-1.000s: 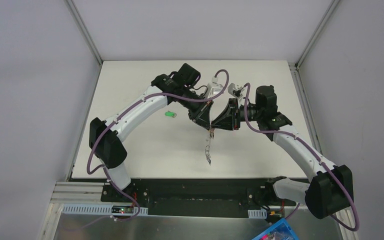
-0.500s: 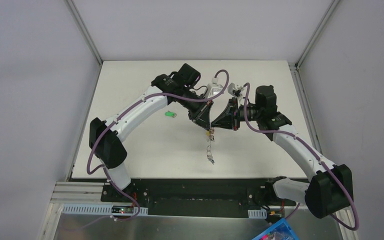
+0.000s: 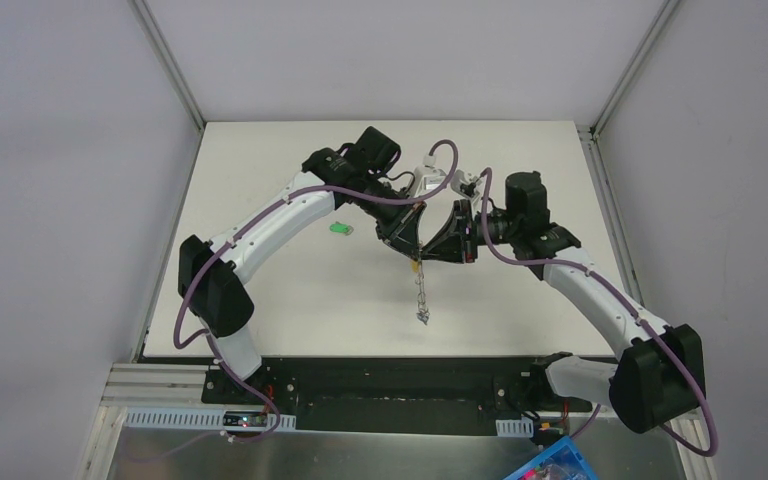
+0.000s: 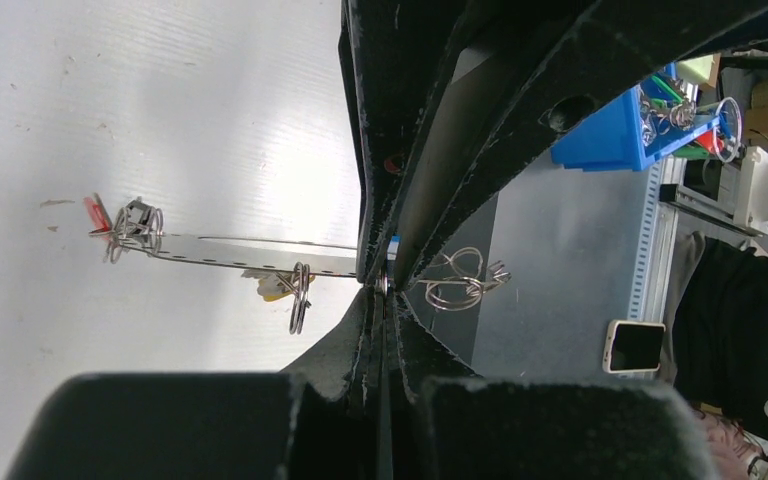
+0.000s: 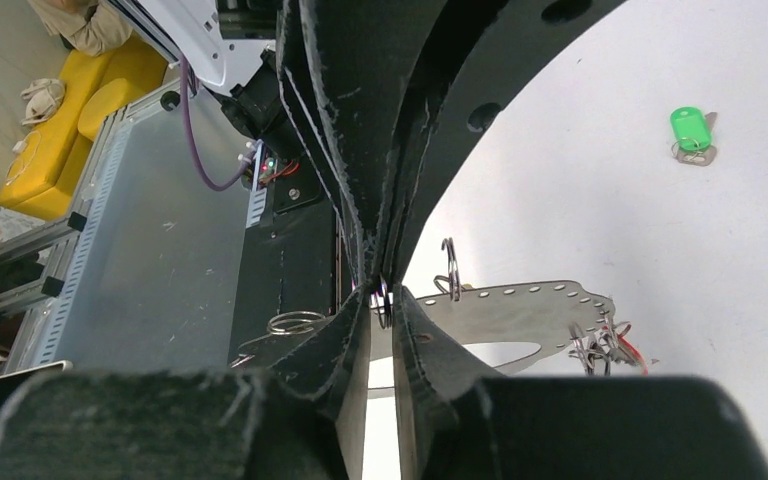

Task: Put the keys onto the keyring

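**Partway: red and yellow on, green not yet**

Working in mid-air above the worktop (image 3: 290, 300). Seeing left fingers (image 4: 460, 150) clenched partway along the keyring strip (image 4: 220, 252), with the rest dangling away from the tips. Seeing right fingers (image 5: 350, 120) nearly together, tip to tip with the left ones; can't tell whether actually pinching or just let go.

Counting as done:
- red key (image 4: 93, 212), in the ring cluster at the strip end farthest from the fingers
- yellow key (image 4: 272, 288), on a ring partway along, nearer the left fingers

Not making out blue anywhere; hidden or too small.

Counting as left: green key (image 5: 691, 130), loose on the worktop, well apart from both sets of fingers, off on the left fingers' side.

Judging about half done. Also spotting one split ring (image 5: 384, 300) sitting right between the right fingertips, no key visible on it.
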Controlling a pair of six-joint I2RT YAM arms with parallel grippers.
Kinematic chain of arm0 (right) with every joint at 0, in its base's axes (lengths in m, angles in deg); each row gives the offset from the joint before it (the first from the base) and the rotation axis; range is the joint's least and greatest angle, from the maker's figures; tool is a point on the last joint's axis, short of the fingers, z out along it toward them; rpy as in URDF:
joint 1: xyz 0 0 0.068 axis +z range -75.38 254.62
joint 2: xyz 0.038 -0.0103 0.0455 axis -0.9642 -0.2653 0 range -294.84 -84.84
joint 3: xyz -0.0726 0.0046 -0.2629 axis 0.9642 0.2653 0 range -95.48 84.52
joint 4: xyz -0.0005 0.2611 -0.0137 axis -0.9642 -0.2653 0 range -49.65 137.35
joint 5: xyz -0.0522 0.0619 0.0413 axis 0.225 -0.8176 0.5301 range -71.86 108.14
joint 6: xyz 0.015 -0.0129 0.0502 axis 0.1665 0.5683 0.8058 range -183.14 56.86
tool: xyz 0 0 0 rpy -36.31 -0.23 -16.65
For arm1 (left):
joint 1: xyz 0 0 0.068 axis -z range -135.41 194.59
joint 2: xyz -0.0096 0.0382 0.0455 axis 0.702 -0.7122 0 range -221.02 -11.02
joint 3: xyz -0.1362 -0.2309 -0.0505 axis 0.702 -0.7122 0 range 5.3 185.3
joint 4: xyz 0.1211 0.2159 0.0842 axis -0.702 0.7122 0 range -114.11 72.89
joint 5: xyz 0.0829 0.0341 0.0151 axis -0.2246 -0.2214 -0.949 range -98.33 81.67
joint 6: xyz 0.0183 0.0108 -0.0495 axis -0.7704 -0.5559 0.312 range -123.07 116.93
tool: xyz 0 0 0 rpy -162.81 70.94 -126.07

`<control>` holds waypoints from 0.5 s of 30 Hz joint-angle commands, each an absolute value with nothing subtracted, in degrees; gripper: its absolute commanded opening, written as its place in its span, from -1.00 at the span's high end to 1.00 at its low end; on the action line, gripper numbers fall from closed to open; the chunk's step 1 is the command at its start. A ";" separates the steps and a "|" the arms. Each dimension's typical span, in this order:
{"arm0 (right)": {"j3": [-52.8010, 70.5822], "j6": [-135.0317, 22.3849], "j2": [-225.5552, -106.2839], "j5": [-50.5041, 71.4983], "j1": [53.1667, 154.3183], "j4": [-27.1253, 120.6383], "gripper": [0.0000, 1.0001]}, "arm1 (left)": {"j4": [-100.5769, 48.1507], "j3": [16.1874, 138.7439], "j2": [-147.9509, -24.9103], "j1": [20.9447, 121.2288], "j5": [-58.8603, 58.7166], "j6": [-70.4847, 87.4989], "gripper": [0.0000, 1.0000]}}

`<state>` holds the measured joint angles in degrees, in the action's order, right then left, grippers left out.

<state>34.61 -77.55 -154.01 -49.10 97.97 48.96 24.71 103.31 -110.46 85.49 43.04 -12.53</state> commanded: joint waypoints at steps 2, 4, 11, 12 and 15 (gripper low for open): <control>31.71 -80.71 -154.36 -50.02 98.85 47.62 0.78 | 25.61 105.49 -108.14 85.56 43.78 -14.34 1.00; 31.47 -80.46 -154.36 -50.14 98.85 47.63 0.99 | 25.64 105.49 -108.23 85.54 43.53 -14.59 1.00; 30.76 -72.09 -154.04 -48.96 98.65 54.40 1.00 | 21.71 104.27 -105.72 84.06 43.83 -13.25 0.76; 30.62 -69.70 -154.30 -48.67 98.64 56.15 1.00 | 18.72 102.98 -104.65 83.39 44.33 -11.27 0.65; 30.92 -61.67 -155.07 -48.03 98.37 63.21 1.00 | 7.90 96.96 -101.03 81.11 46.15 -3.92 0.45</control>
<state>33.91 -72.42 -154.55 -48.25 98.39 51.38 20.99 101.32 -108.06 83.72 42.65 -11.56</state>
